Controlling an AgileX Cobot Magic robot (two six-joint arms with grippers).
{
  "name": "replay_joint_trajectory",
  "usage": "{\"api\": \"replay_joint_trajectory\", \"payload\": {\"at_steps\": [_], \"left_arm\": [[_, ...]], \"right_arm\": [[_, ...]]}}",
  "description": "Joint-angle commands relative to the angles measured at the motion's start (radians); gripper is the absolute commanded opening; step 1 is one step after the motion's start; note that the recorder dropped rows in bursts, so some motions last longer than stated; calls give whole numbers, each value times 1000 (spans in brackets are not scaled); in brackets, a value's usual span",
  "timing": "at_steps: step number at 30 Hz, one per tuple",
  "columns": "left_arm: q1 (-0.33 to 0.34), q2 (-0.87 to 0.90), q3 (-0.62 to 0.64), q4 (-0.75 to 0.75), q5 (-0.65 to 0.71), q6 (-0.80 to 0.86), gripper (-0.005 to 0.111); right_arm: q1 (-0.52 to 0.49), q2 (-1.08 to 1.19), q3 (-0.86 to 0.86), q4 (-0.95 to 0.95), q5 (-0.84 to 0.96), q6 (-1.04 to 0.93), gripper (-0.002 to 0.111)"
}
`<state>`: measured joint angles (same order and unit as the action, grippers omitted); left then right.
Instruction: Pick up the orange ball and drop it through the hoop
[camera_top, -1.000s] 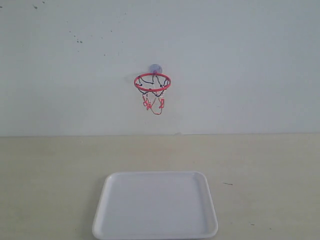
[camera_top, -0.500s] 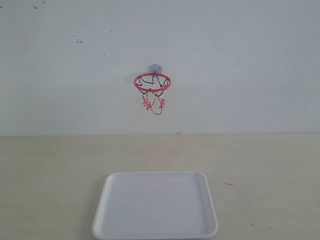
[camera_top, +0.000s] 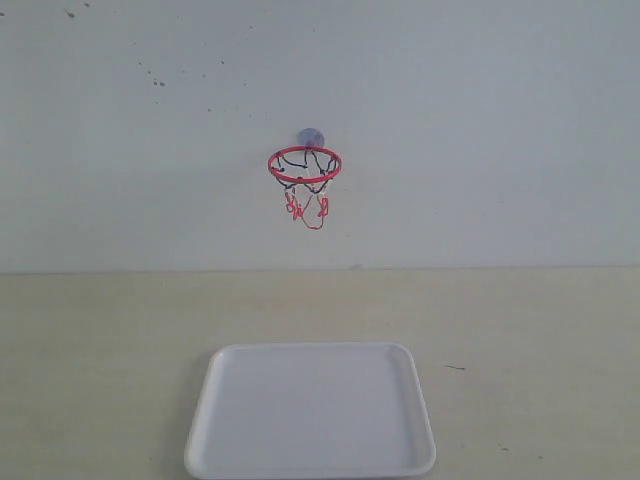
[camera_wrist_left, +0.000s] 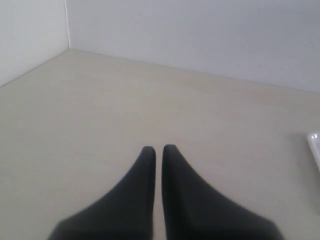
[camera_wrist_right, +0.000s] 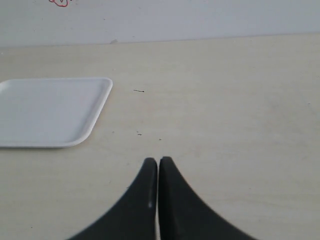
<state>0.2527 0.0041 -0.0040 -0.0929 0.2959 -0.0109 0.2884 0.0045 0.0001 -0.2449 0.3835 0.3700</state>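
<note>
The hoop (camera_top: 304, 165) hangs on the back wall by its purple suction cup, red ring level and string net dangling; a scrap of its net (camera_wrist_right: 58, 2) shows in the right wrist view. The orange ball is out of view in every frame. My left gripper (camera_wrist_left: 158, 149) is shut with nothing between its black fingers, hovering over bare table near the wall corner. My right gripper (camera_wrist_right: 158, 161) is also shut and holds nothing, over the table beside the white tray. Neither gripper shows in the exterior view.
A white tray (camera_top: 310, 468) lies on the beige table below the hoop, with nothing on it; its rim (camera_wrist_right: 100, 107) shows in the right wrist view and a corner (camera_wrist_left: 315, 145) in the left. A side wall (camera_wrist_left: 30, 35) meets the back wall by the left arm.
</note>
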Motion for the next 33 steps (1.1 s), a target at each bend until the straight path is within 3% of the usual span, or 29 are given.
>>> {"api": "replay_joint_trajectory", "payload": {"at_steps": [1,19,33], "left_arm": [[-73,-4,4,3,3,-10,4],[-366,-4,4,3,3,3,4],[-449,-4,4,3,3,3,4]], "right_arm": [[0,-5,0,-4,-4,-2,0],[0,-5,0,-4,-4,-2,0],[0,-5,0,-4,-4,-2,0]]}}
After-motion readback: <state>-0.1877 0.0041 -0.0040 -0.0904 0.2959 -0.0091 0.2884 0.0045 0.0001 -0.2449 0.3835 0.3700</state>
